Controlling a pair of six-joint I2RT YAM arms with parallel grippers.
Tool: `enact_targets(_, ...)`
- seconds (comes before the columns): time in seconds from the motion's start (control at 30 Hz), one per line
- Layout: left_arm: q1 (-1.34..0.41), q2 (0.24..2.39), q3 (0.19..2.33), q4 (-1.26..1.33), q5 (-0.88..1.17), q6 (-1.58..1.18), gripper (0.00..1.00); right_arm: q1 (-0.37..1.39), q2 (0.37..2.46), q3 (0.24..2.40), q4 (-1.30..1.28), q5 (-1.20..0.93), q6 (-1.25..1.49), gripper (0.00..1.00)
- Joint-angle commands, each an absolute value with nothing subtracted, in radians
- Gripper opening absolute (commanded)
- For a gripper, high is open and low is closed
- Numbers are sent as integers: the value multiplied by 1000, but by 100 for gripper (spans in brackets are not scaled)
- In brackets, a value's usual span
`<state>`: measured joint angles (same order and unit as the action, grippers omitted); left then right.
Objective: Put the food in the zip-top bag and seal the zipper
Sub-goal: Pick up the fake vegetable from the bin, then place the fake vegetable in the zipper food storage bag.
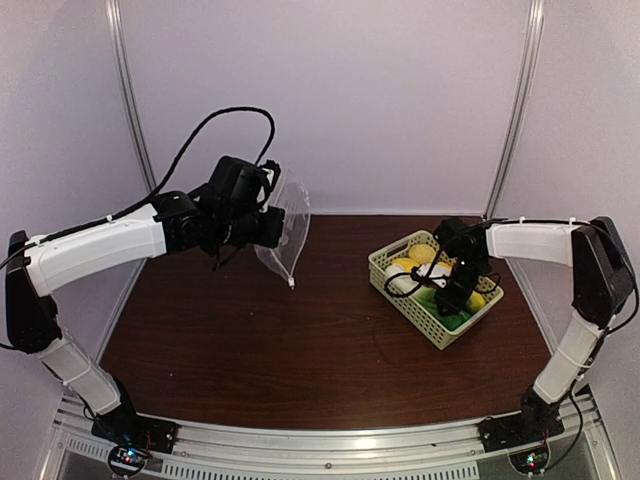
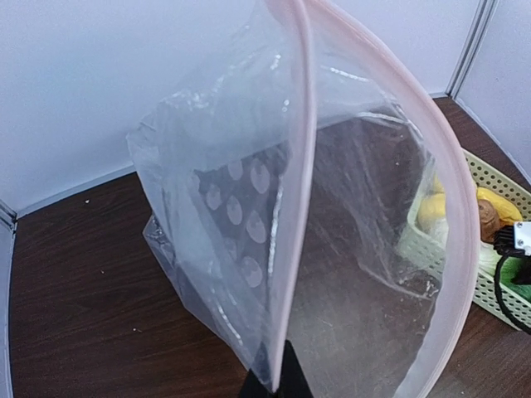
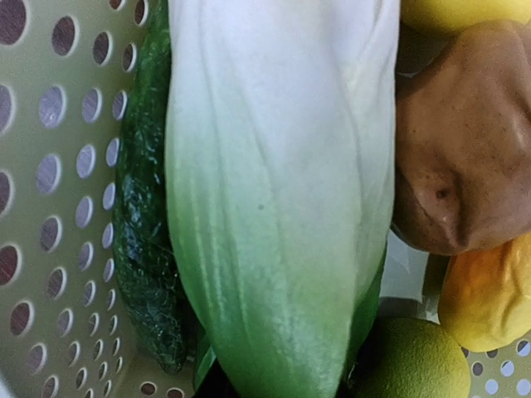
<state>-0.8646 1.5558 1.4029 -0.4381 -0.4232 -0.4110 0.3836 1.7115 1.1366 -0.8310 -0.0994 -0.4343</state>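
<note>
The pale green lattice basket (image 1: 415, 318) sits on the right side of the table (image 1: 250, 330). All the food is in it: yellow lemon-like pieces (image 1: 422, 254), the green leafy vegetable with white stalk (image 3: 282, 207), a brown round piece (image 3: 465, 157), a dark green piece (image 3: 145, 249) against the basket wall, and an orange-yellow piece (image 3: 489, 298).

The right gripper (image 1: 450, 300) is lowered into the basket, just above the leafy vegetable. Its fingertips show at the bottom edge of its own camera's view, and the jaws are partly open.

The zip-top bag (image 1: 288, 225) holds nothing. It hangs above the table at left, well apart from the basket. The left gripper (image 2: 278, 383) is clenched on the bag's mouth edge, and the zipper (image 2: 303, 166) – a pink strip – arcs apart, with the mouth gaping.
</note>
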Motion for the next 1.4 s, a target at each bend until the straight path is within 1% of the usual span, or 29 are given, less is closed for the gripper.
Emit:
enact_targets(0.0, -855, 1538, 1409, -441, -426, -393, 0, 377, 1638, 1172, -876, -61, -406, 16)
enact_targets(0.13, -851, 1547, 1411, -438, -428, -390, 0, 374, 1525, 1238, -956, -65, -411, 9)
enact_targets(0.3, -847, 1585, 1419, -435, -439, -363, 0, 374, 1426, 1322, -1055, -123, -450, 4)
enact_targets(0.47, -847, 1659, 1455, -433, -477, -326, 0, 375, 1403, 1418, -1164, -266, -517, 1)
enact_targets(0.6, -847, 1723, 1486, -401, -490, -309, 0, 379, 1406, 1473, -1246, -491, -547, 0)
enact_targets(0.73, -847, 1786, 1502, -319, -458, -286, 0, 403, 1456, 1490, -1350, -707, -583, 0)
enact_targets(0.9, -847, 1845, 1504, -223, -429, -292, 0, 425, 1548, 1502, -1452, -879, -644, 0)
enact_targets(1.0, -847, 1859, 1495, -162, -408, -301, 0, 448, 1623, 1526, -1522, -956, -678, 0)
enact_targets(1.2, -856, 1864, 1492, -89, -374, -295, 0, 488, 1719, 1564, -1525, -1026, -625, 0)
enact_targets(1.37, -886, 1851, 1481, -49, -374, -231, 0, 492, 1798, 1609, -1526, -1104, -556, 0)
